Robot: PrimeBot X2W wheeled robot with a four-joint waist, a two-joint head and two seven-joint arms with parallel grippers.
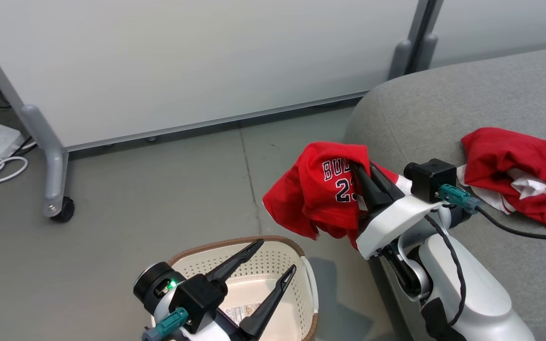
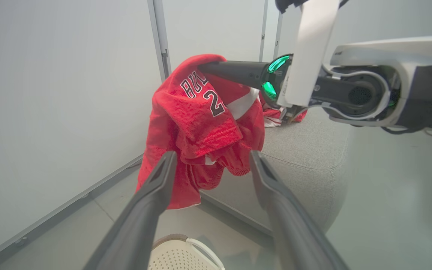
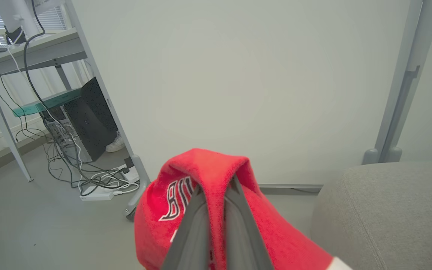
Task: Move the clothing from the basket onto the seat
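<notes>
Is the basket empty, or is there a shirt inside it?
Empty, as far as shows: the basket has only its bare white floor and a sticker. The jersey hangs from the right gripper.

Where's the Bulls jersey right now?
In the head view the jersey hangs right of centre, pinched in the right gripper, beside the left edge of the seat and up-right of the basket.

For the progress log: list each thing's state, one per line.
jersey: hanging from the right gripper, beside the seat.
other red garment: crumpled on the seat.
basket: upright on floor, no clothing visible.
right gripper: shut on jersey.
left gripper: open, holding nothing.
</notes>
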